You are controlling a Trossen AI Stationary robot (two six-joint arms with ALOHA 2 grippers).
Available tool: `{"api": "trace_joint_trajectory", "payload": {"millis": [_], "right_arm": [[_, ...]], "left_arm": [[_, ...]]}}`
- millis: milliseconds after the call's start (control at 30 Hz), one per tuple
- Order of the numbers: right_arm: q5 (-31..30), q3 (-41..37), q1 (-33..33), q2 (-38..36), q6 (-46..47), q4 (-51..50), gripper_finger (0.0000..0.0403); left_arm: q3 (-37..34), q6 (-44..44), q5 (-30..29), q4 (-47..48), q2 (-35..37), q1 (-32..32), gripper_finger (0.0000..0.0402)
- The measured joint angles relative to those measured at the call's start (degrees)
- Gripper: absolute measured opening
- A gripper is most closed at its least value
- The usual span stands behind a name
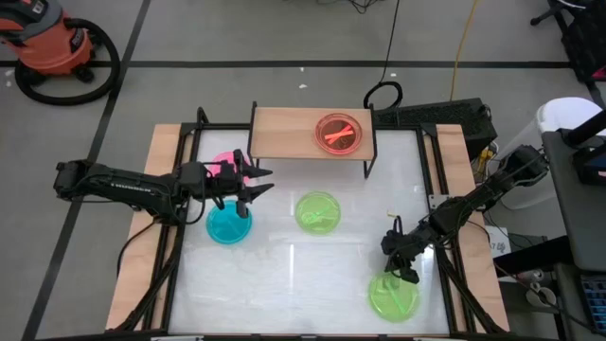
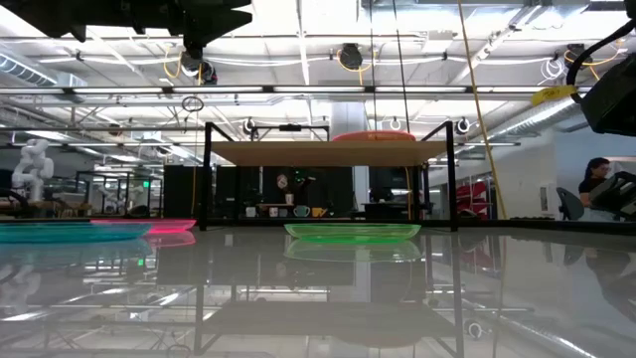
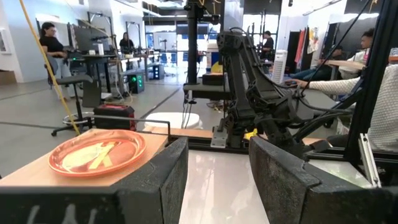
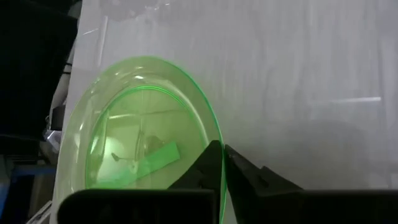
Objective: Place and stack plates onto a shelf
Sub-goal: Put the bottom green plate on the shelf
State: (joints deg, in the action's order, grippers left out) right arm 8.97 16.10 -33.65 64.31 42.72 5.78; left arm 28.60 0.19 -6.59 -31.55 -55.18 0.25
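Note:
The shelf (image 1: 284, 134) stands at the table's far middle on black legs, and an orange plate (image 1: 338, 133) lies on its right half. A pink plate (image 1: 223, 161) and a blue plate (image 1: 228, 225) lie flat on the table at the left. One green plate (image 1: 317, 211) lies at the centre and another green plate (image 1: 393, 296) at the near right. My left gripper (image 1: 258, 181) is open and empty, raised above the table beside the pink plate; its wrist view looks at the orange plate (image 3: 97, 152). My right gripper (image 1: 404, 272) is shut on the near-right green plate (image 4: 149, 143). My right gripper pinches the near-right green plate's rim (image 4: 214, 134) between its two fingers, on the plate's far side. The fingers (image 4: 202, 168) slant down from the table's far right. Whether the plate is clear of the table, I cannot tell.
Wooden side planks (image 1: 142, 237) and black frame rails run along the table's left and right edges. The white table top (image 1: 294, 275) lies bare at the near middle. The shelf's left half (image 1: 279, 133) is bare. People sit in the room beyond the table (image 3: 50, 43).

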Motion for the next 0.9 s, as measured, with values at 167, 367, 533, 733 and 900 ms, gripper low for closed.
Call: {"api": "trace_joint_trajectory", "payload": {"millis": [167,367,533,733,900], "right_arm": [[-1.4,0.0,0.7,-0.7,-0.6,0.0,0.0001],[-3.4,0.0,1.8,-3.8,-4.7,2.8,0.0000],[-7.7,0.1,3.4,-7.3,-13.5,6.2,0.0000],[-13.5,0.1,7.6,-11.2,-20.8,11.6,0.0000],[-22.9,0.1,13.2,-14.5,-27.6,17.7,0.0000]], "left_arm": [[0.0,-0.6,0.0,0.1,0.0,0.0,0.0177],[0.0,-1.1,0.1,0.2,0.0,-1.6,0.0177],[0.0,2.6,6.2,0.1,0.0,-4.1,0.0177],[0.0,2.9,6.4,-1.2,0.0,-4.9,0.0177],[0.0,2.5,6.1,0.4,0.0,-4.7,0.0177]]}}
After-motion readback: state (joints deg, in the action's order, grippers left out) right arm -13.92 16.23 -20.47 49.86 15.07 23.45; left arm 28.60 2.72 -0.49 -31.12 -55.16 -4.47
